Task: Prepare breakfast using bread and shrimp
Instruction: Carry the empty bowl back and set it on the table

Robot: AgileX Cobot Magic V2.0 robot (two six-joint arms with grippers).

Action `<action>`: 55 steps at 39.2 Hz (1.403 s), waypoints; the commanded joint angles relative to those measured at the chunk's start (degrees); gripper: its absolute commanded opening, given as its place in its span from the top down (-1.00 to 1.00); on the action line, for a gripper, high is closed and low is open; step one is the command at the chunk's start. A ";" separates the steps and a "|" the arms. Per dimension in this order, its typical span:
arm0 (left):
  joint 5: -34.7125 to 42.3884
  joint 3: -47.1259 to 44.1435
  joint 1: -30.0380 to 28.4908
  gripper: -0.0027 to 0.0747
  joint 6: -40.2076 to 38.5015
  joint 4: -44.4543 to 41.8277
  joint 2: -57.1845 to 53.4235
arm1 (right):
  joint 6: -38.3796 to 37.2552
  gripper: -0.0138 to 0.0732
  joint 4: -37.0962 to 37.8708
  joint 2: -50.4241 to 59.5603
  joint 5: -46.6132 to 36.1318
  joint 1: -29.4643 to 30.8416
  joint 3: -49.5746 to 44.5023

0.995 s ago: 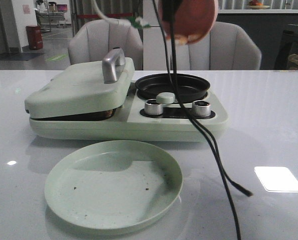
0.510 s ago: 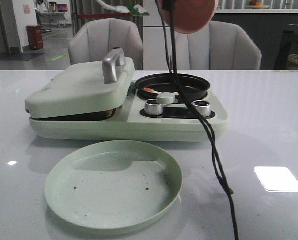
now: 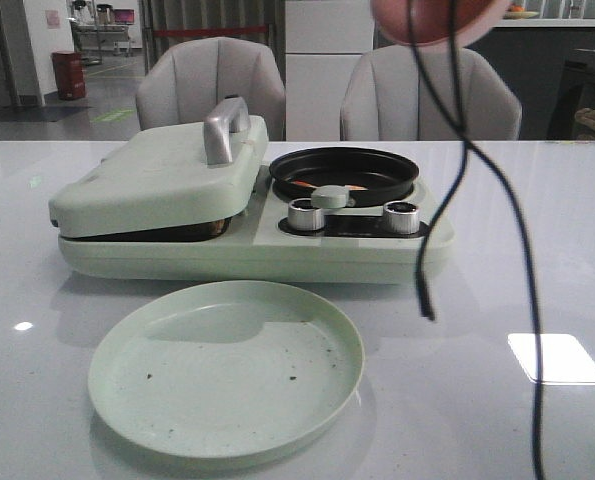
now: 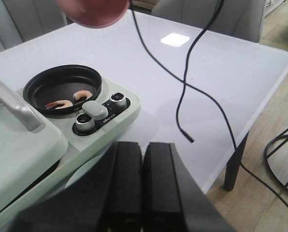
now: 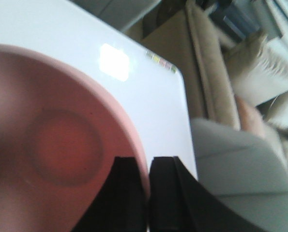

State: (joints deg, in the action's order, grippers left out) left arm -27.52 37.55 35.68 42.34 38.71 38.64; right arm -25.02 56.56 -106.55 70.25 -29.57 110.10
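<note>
My right gripper (image 5: 146, 193) is clamped on the rim of a pink bowl (image 5: 52, 145), held high above the breakfast maker (image 3: 247, 225). My left gripper (image 4: 144, 183) has its jaws nearly closed, hovering near the appliance's front.

The shrimp (image 4: 68, 99), two orange-pink curls, lie in the black round pan (image 3: 343, 172) beside the knobs (image 3: 305, 213). I see no bread anywhere; it may sit under the closed lid (image 3: 152, 180), but that is hidden.

My worry is the loose black cable (image 3: 477, 180) dangling from near the bowl: its free end hangs just off the appliance's right corner, and any swing of my right arm could drag it across the pan or knobs. A tilted bowl could also slip from an edge-only grip.

The left wrist view shows both shrimp clearly; the front view gives only an orange sliver behind the pan wall. Only the front view shows the whole green plate (image 3: 227, 370) on the tabletop (image 3: 537, 250).
</note>
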 commanded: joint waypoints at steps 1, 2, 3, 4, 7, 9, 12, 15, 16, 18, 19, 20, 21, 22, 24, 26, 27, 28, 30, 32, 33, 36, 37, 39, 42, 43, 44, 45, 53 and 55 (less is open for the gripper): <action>3.93 1.66 0.38 0.67 0.07 1.84 0.15 | 0.20 0.64 -4.00 8.66 3.25 4.80 -5.30; 3.93 1.66 0.38 0.67 0.07 1.84 0.15 | 0.20 0.64 -5.46 10.24 2.36 6.25 -7.68; 3.93 1.66 0.38 0.67 0.07 1.84 0.15 | 0.20 0.64 -8.34 12.30 0.79 7.73 -10.67; 3.93 1.66 0.38 0.67 0.07 1.84 0.15 | 0.20 0.64 -11.47 14.32 -0.86 9.60 -13.72; 3.93 1.66 0.38 0.67 0.07 1.84 0.15 | 0.70 0.64 -19.93 19.08 -6.16 15.15 -21.81; 3.93 1.66 0.38 0.67 0.07 1.84 0.15 | 1.38 0.64 -25.09 21.57 -9.71 19.06 -27.06; 3.93 1.66 0.38 0.67 0.07 1.84 0.15 | 3.45 0.64 -34.13 23.49 -14.66 25.56 -34.46; 3.93 1.66 0.38 0.67 0.07 1.84 0.15 | 7.75 0.64 -43.99 23.11 -18.77 30.83 -39.90; 3.93 1.66 0.38 0.67 0.07 1.84 0.15 | 9.89 0.64 -47.66 22.73 -20.62 32.31 -41.72; 3.93 1.66 0.38 0.67 0.07 1.84 0.15 | 14.29 0.64 -53.64 21.90 -23.77 34.32 -44.64; 3.93 1.66 0.38 0.67 0.07 1.84 0.15 | 16.08 0.64 -55.97 21.42 -25.06 34.94 -45.98; 3.93 1.66 0.38 0.67 0.07 1.84 0.15 | 18.18 0.64 -58.45 20.79 -26.39 35.48 -47.02; 3.93 1.66 0.38 0.67 0.07 1.84 0.15 | 19.86 0.64 -59.96 19.99 -27.54 35.81 -47.63; 3.93 1.66 0.38 0.67 0.07 1.84 0.15 | 20.87 0.64 -61.23 19.29 -28.33 35.92 -48.09; 3.93 1.66 0.38 0.67 0.07 1.84 0.15 | 21.63 0.64 -62.09 17.56 -29.10 35.98 -48.40; 3.93 1.66 0.38 0.67 0.07 1.84 0.15 | 21.63 0.64 -62.09 16.20 -29.43 35.98 -48.40; 3.93 1.66 0.38 0.67 0.07 1.84 0.15 | 21.63 0.64 -62.09 15.67 -29.64 35.98 -48.40; 3.93 1.66 0.38 0.67 0.07 1.84 0.15 | 21.63 0.64 -62.09 15.17 -29.83 35.98 -48.40; 3.93 1.66 0.38 0.67 0.07 1.84 0.15 | 21.63 0.64 -62.09 14.09 -30.22 36.06 -48.40; 3.93 1.66 0.38 0.67 0.07 1.84 0.15 | 21.63 0.64 -62.09 13.05 -30.45 36.18 -48.40; 3.93 1.66 0.38 0.67 0.07 1.84 0.15 | 21.63 0.64 -62.09 12.52 -30.45 36.26 -48.40; 3.93 1.66 0.38 0.67 0.07 1.84 0.15 | 21.63 0.64 -61.78 11.31 -30.48 36.39 -48.40; 3.93 1.66 0.38 0.67 0.07 1.84 0.15 | 21.63 0.64 -61.73 10.98 -30.47 36.55 -48.40; 3.93 1.66 0.38 0.67 0.07 1.84 0.15 | 21.63 0.64 -61.62 10.47 -30.47 36.83 -48.40; 3.93 1.66 0.38 0.67 0.07 1.84 0.15 | 21.57 0.64 -61.67 10.13 -30.28 37.45 -48.40; 3.93 1.66 0.38 0.67 0.07 1.84 0.15 | 21.57 0.64 -61.67 10.06 -30.15 37.60 -48.40; 3.93 1.66 0.38 0.67 0.07 1.84 0.15 | 21.57 0.63 -61.60 10.06 -30.06 37.82 -48.40; 3.93 1.66 0.38 0.67 0.07 1.84 0.15 | 21.57 0.61 -61.60 10.06 -30.00 38.09 -48.40; 3.93 1.66 0.38 0.67 0.07 1.84 0.15 | 21.57 0.26 -60.98 10.06 -28.35 38.84 -48.40; 3.93 1.66 0.38 0.67 0.07 1.84 0.15 | 21.57 0.14 -60.87 10.06 -28.35 38.84 -48.40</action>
State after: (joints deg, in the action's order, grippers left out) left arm -27.52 37.55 35.68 42.34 38.71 38.64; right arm -3.97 -5.42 -98.68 42.04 8.86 60.42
